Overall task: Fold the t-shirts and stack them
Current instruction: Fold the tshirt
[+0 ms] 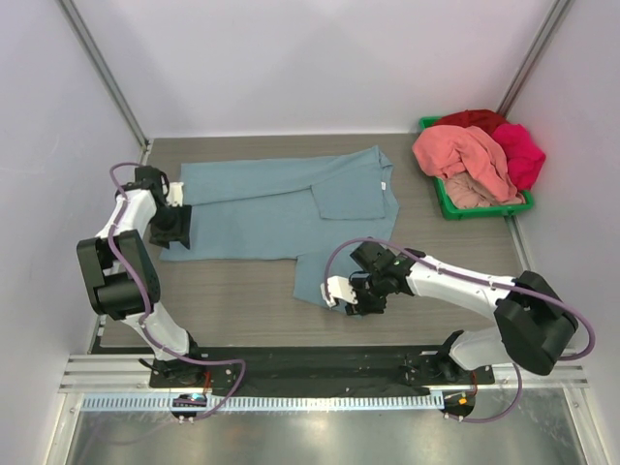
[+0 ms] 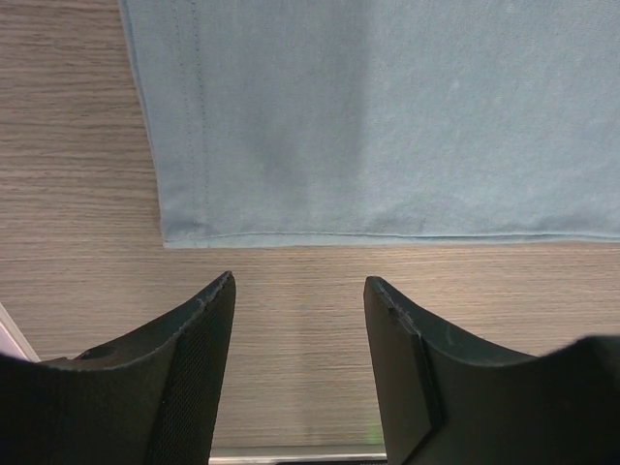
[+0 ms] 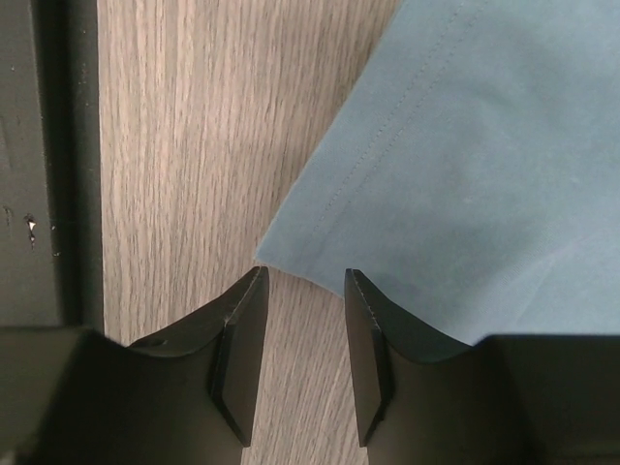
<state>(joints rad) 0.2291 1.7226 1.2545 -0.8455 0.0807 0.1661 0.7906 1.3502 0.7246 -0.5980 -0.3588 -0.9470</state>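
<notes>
Two grippers: both have their fingers part open, and neither one is pinching anything.
Big shirt: the blue-grey t-shirt lies flat in the middle of the table, with one part folded over on top.
Left side: the left gripper hangs over bare wood, just beside the shirt's left hem corner, not touching it.
Right side: the right gripper is at the shirt's near corner, with one finger above the cloth and the other above wood.
Other shirts: the salmon-pink t-shirt, the magenta t-shirt and the red t-shirt sit in a heap in the green bin at the far right.
How it will feel: I think soft, light and floppy. It will bend and droop, not break, and it may slide on the smooth wood.
Where to hold: the corners look best, right on the stitched hem.
Watch out: a grab on one layer only may let the fold fall open.
</notes>
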